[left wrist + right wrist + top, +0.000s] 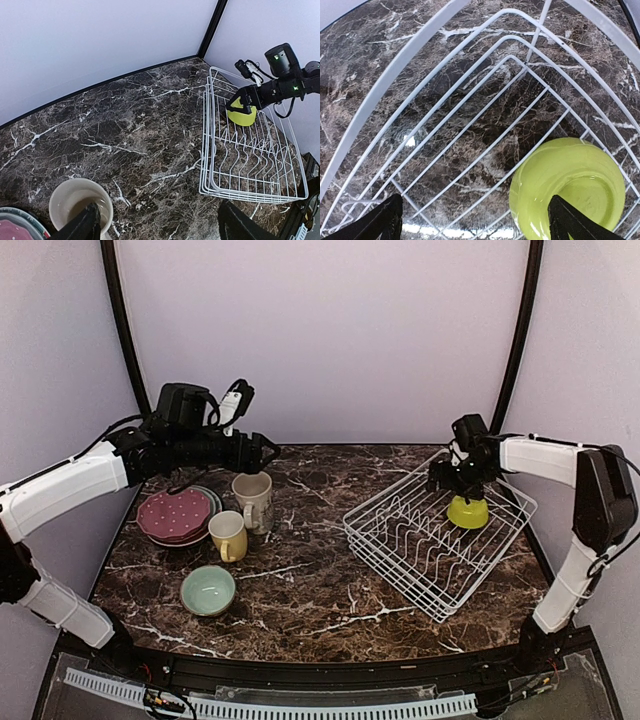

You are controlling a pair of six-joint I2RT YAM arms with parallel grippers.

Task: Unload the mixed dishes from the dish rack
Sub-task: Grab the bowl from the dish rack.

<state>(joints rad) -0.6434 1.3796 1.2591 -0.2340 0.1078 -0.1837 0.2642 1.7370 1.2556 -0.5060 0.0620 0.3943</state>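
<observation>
Dark marble table (pixel 330 580) | dish rack (pixel 420 540) holds 1 lime-green bowl (pixel 468 511) | right gripper (pixel 475 205) spread wide above it, left gripper (pixel 159 215) spread, empty | risk: off-centre pinch likely tips bowl against wires

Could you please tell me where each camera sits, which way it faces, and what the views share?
Top external: above and behind the robot, looking down on the table; left arm and right arm show.
Left wrist: near the cream mug, facing across to the dish rack and right arm; open left end effector at bottom.
Right wrist: straight down into the rack at the lime-green bowl; open right end effector at bottom.
Shared: all three show rack and bowl.
</observation>
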